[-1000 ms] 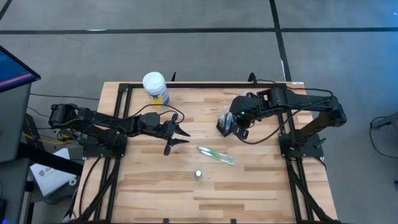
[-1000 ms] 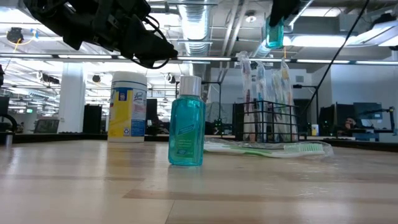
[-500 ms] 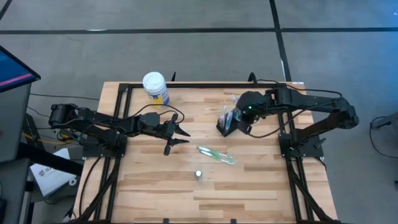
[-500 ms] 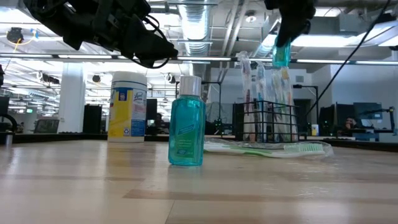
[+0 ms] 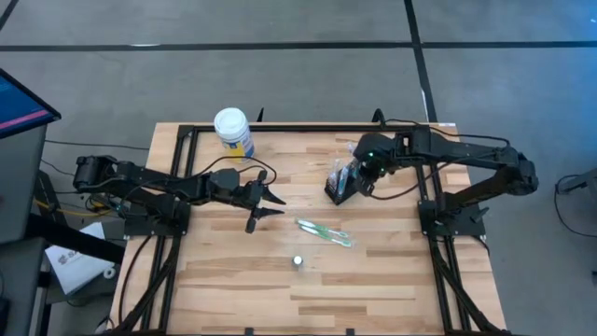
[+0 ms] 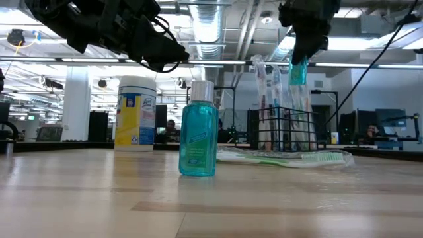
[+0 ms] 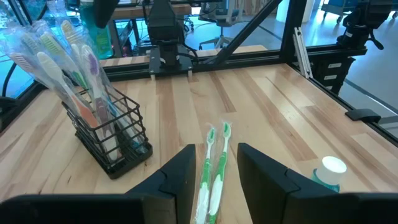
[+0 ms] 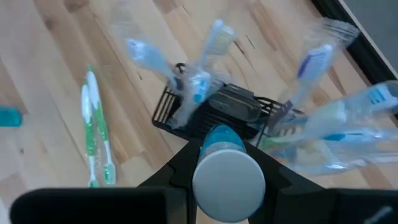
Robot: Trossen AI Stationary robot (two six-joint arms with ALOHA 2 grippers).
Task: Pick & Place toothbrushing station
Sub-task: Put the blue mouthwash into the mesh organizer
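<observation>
The right gripper (image 8: 227, 163) has its fingers clamped on a small teal tube (image 8: 227, 167) with a white cap, directly above the black wire-mesh holder (image 8: 211, 115), which stands on the table (image 5: 392, 271) with wrapped toothbrushes (image 7: 62, 56) leaning in it. A wrapped pair of green toothbrushes (image 5: 325, 231) lies nearby. A teal bottle (image 6: 198, 129) stands apart; its label print is unreadable. The left gripper (image 5: 264, 205) hovers partly open, holding nothing, near the white-lidded jar (image 6: 135, 112), whose label seems to read "Lysol".

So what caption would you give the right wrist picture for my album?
Right gripper holds a small teal bottle above the black wire holder of wrapped toothbrushes, green toothbrushes lying nearby.
</observation>
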